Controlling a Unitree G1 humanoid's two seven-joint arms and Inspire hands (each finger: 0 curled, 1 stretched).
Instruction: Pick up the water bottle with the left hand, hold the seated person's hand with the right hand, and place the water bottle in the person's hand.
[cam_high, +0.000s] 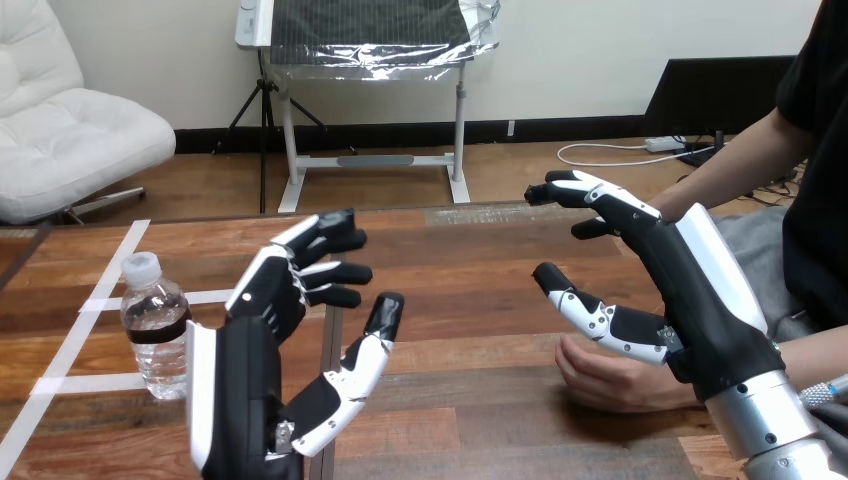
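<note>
The table (470, 290) is built of long reddish-brown wooden planks with a visible grain and a dull sheen, and strips of white tape (100, 300) cross its left part in straight lines. The water bottle (155, 325) stands upright on the table's left part, among the tape lines: a clear, ribbed plastic cylinder with a white screw cap and a dark band round its middle. Just to its right, the left hand (262, 325) is raised above the wood, its glossy black-and-white fingers loosely bent and spread, the thumb held wide; it grips nothing and is not touching the bottle. On the right side of the table, the person's hand (610, 378) rests on the wood, softly curled. The right hand (690, 290) hovers over it, its fingers stretched forward and the thumb apart, not curled round anything. Its silver forearm (770, 420) is smooth metal.
</note>
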